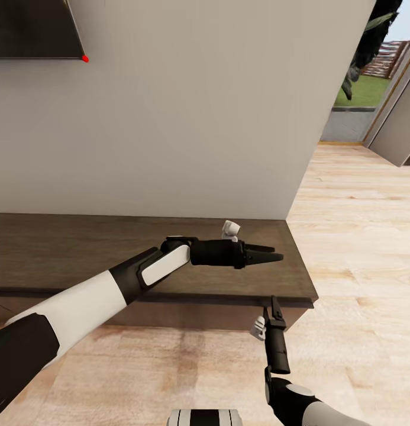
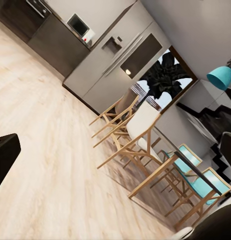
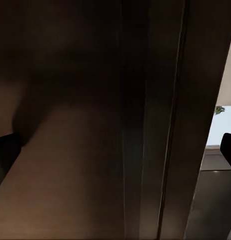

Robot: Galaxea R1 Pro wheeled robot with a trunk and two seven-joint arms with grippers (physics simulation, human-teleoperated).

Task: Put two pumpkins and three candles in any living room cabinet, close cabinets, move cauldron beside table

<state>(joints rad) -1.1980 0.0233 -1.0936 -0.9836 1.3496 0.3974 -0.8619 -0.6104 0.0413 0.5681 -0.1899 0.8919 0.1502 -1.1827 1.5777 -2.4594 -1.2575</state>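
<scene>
Left gripper (image 1: 274, 253) hangs over the cabinet (image 1: 63, 254) top, fingers wide apart, holding nothing. Right gripper (image 1: 273, 307) points up at the cabinet's front edge; whether it's open, I can't tell. The cabinet, low, dark brown wood-grain, runs lengthwise along the grey wall (image 1: 199, 106), ending on the plank floor (image 1: 358, 248).
</scene>
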